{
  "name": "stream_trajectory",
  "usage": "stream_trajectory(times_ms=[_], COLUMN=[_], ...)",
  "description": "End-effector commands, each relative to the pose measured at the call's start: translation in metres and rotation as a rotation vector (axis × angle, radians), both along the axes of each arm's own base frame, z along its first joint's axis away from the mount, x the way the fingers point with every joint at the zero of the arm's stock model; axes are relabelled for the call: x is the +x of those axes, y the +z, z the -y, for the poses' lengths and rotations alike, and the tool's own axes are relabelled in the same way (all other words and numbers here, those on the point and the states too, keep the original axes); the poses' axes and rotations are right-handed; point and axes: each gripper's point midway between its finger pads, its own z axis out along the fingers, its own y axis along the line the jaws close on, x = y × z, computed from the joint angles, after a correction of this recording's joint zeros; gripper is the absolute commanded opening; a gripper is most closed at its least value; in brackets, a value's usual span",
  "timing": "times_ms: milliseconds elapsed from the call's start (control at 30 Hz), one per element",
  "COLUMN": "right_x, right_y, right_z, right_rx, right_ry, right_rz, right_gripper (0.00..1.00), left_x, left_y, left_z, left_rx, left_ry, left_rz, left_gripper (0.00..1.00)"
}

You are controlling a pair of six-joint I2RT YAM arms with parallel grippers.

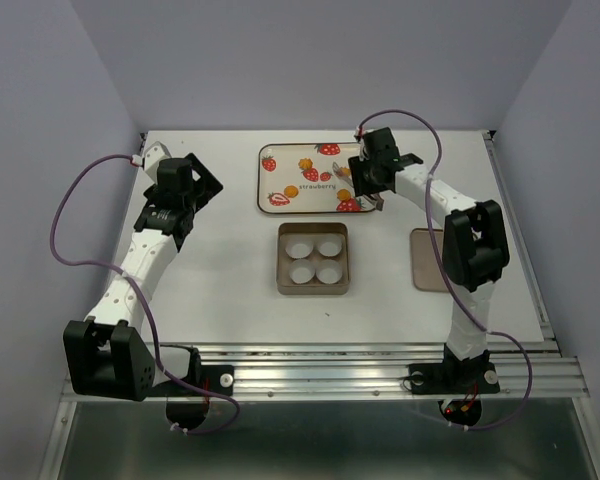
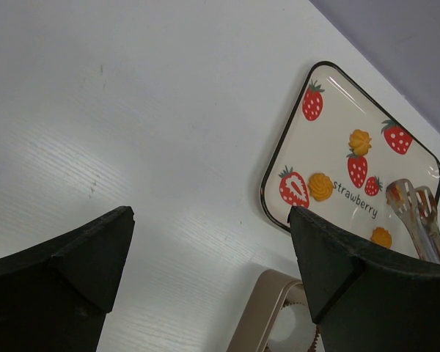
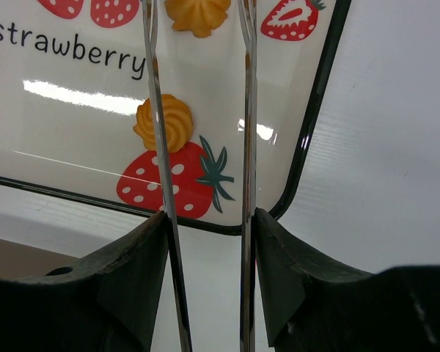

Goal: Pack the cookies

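Hovering tongs [image 3: 247, 110] over the strawberry tray [image 3: 59, 139], blades apart, cookies [image 3: 163, 121] lying loose on it.
From above: right gripper [image 1: 368, 185] clamped on the tongs at the tray's right end, much nearer the cookies than the left gripper [image 1: 195, 185], well off to the left; box of four paper cups [image 1: 313, 258] just this side of the tray. From the left wrist: jaws gaping on nothing; three cookies plain, an orange scrap at the tong tips, contact impossible to judge. From the right wrist: tong arms running straight up the frame, one cookie crossed by the left arm, another between both arms further ahead; tips cut off at the top edge.
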Motion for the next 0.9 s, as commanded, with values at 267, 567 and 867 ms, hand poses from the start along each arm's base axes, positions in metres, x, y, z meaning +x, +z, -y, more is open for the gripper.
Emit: stream_trajectory(times_ms=[267,567,867], right_x=[0.009,0.005,-0.006], right_y=[0.012,0.031,0.083], right_z=[-0.005,-0.008,-0.008], right_rx=[-0.05,-0.031,0.045], right_ry=[0.007,-0.01,-0.009], right_rz=[0.043,0.074,0.178], right_gripper=[0.49,0.4,0.39], left_x=[0.006,0.003,0.008], left_y=[0.021,0.024,0.023], left_z=[0.001,0.002,0.011], left_rx=[-0.005,-0.014,0.02], left_ry=[0.002,-0.004,-0.027], left_rz=[0.051,0.063,0.071], left_gripper=[0.99,0.99,0.99])
